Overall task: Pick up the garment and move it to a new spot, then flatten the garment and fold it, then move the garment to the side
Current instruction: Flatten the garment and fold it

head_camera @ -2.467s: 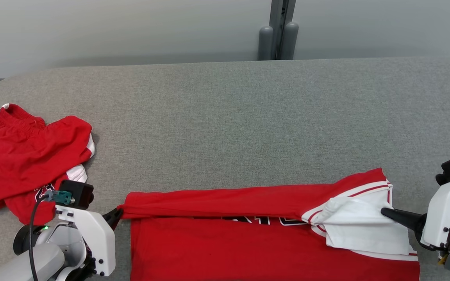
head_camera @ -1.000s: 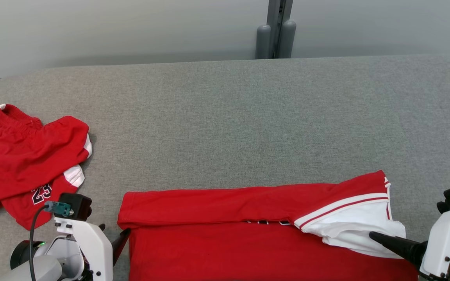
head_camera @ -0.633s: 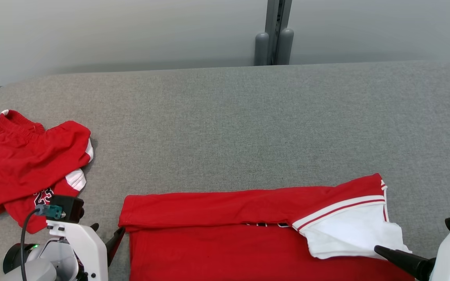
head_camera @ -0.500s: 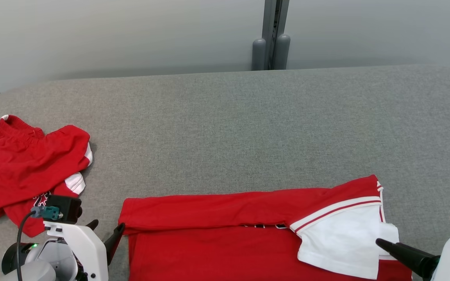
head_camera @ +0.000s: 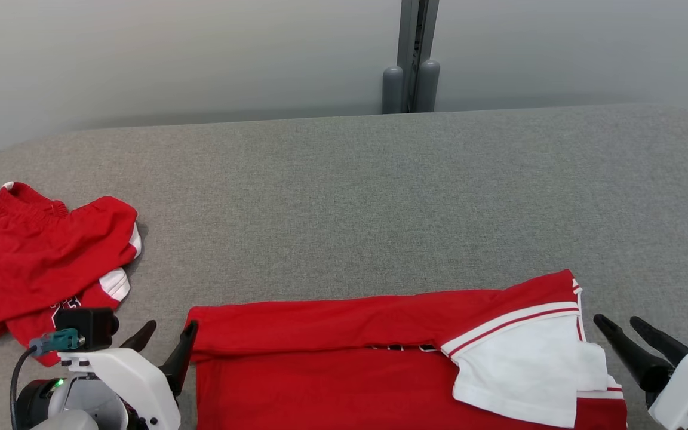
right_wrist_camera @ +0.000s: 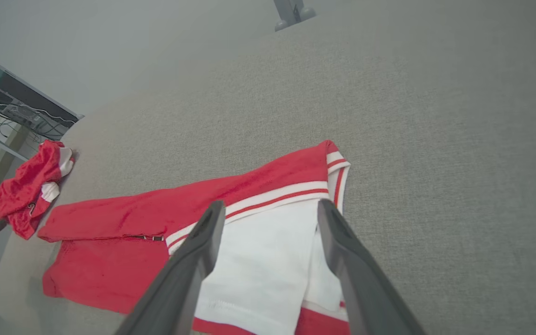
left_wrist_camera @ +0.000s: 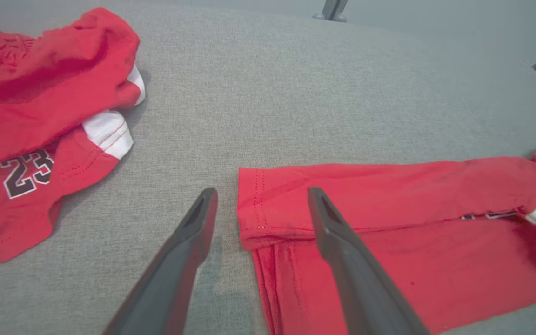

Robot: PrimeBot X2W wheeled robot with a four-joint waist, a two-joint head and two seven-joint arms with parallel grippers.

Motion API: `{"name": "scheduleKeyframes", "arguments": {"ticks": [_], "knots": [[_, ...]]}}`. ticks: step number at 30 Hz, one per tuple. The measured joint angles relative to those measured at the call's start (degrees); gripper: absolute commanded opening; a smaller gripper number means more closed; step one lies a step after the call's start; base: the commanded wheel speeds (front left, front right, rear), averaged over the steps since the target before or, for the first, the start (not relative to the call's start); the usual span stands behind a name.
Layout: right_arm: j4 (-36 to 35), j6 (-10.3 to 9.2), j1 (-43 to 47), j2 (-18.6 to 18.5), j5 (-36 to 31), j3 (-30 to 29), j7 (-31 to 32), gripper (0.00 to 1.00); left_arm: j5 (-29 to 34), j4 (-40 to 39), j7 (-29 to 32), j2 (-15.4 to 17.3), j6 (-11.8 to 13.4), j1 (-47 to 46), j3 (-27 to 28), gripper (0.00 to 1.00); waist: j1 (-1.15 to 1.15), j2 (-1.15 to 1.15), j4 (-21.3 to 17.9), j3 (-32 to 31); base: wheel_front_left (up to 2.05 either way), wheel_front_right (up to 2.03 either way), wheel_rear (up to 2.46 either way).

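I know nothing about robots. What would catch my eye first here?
A bright red jersey with white trim lies part-folded at the near edge of the grey fabric table. At the left sit crumpled red shorts numbered 23. The left hand and right hand flank the jersey, both open.

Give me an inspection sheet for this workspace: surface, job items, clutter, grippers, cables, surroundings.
Surface: grey fabric table.
Job's things: red garment lies at the near edge, far edge folded over, white sleeve on its right end.
Clutter: crumpled red shorts numbered 23, at the left.
Grippers: left gripper open at the garment's left corner; right gripper open beside the sleeve; fingers hold nothing.
Cables: cable with teal plug on the left wrist.
Surroundings: pale wall, grey post behind the table.
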Motion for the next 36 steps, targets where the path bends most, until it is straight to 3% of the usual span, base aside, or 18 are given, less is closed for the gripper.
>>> {"name": "scheduleKeyframes", "arguments": {"ticks": [9,16,36], "knots": [[7.7,0.00,-0.2,1.3,-4.7,-0.7,-1.2,1.00,-0.8,0.2,-3.6,-1.8,-0.3,1.4,1.7,1.00,0.00,0.00,0.4,0.0,0.00,0.00,0.00],[12.8,0.00,-3.5,2.8,-3.9,0.3,-0.6,1.00,-0.9,0.7,-3.5,-2.6,-1.1,1.9,1.2,1.00,0.00,0.00,0.5,0.3,0.00,0.00,0.00],[28.9,0.00,-9.7,2.7,-2.0,2.5,-2.3,1.00,-0.6,1.1,-2.5,-2.3,-1.8,1.0,0.9,1.00,0.00,0.00,3.1,1.2,0.00,0.00,0.00]]}}
